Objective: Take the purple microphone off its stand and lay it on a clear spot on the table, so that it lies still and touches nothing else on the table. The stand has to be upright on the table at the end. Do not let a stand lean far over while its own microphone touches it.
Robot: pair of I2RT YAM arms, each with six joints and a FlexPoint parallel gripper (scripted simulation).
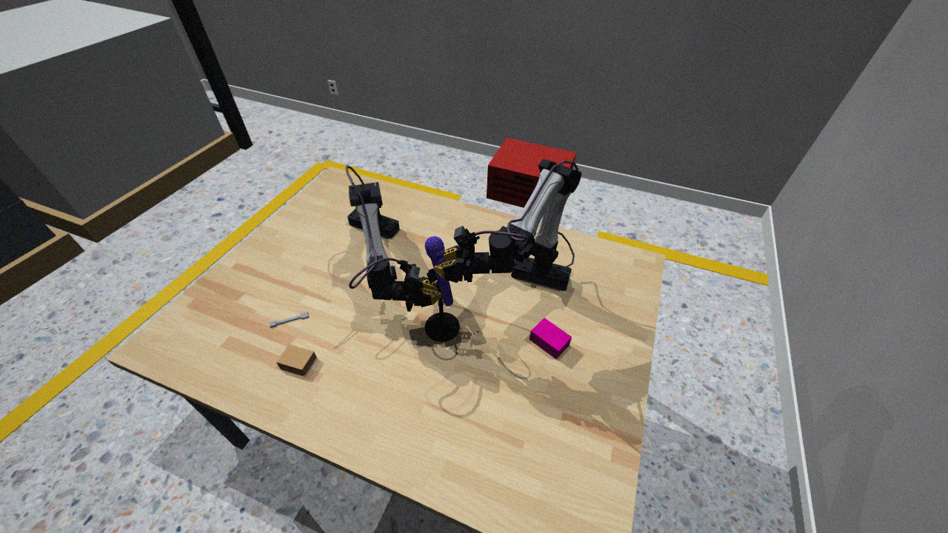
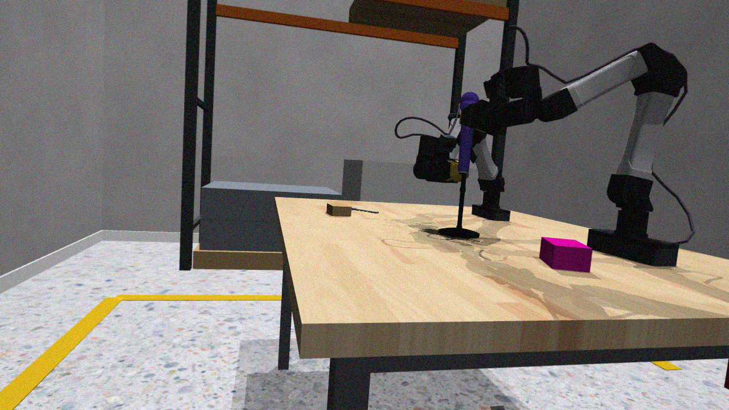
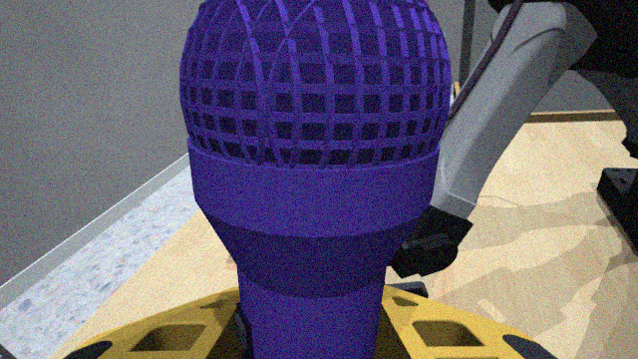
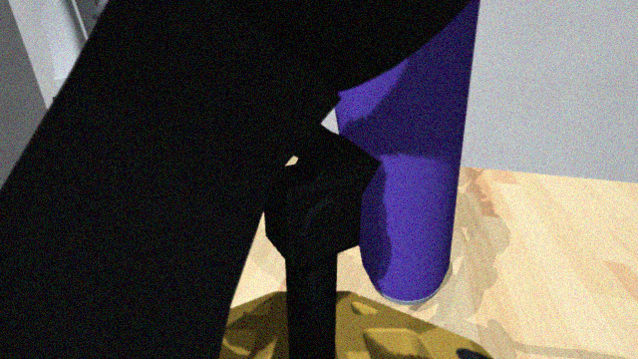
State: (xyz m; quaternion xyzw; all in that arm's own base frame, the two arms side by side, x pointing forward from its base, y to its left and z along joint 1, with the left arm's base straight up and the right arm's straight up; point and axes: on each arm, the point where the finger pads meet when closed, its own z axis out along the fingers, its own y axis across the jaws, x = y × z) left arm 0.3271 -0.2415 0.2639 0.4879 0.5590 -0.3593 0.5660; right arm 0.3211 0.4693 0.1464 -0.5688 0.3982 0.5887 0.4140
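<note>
Above the pale wooden table (image 1: 371, 424) (image 2: 387, 285) (image 3: 573, 170) (image 4: 573, 224), I have the purple microphone with a round mesh head (image 1: 435, 245) (image 2: 466, 142) (image 3: 314, 194) (image 4: 414, 214) in my left gripper (image 1: 440, 263) (image 2: 465, 121) (image 3: 310, 300), its yellow fingers closed around the body just below the head. The microphone is nearly upright, head up. My right gripper (image 1: 438, 295) (image 2: 461, 171) (image 4: 312, 306) is closed on the thin stem of the black round-based stand (image 1: 442, 326) (image 2: 461, 204) (image 4: 311, 289), which stands upright on the table. The microphone's lower end is beside the clip at the stand's top; whether they touch, I can't tell from here. A plain magenta rectangular block (image 1: 549, 336) (image 2: 565, 253) sits apart from the stand. Well away on the stand's other side, a small grey metal wrench (image 1: 289, 319) (image 2: 367, 210) lies flat near a plain brown rectangular block (image 1: 296, 357) (image 2: 338, 209).
</note>
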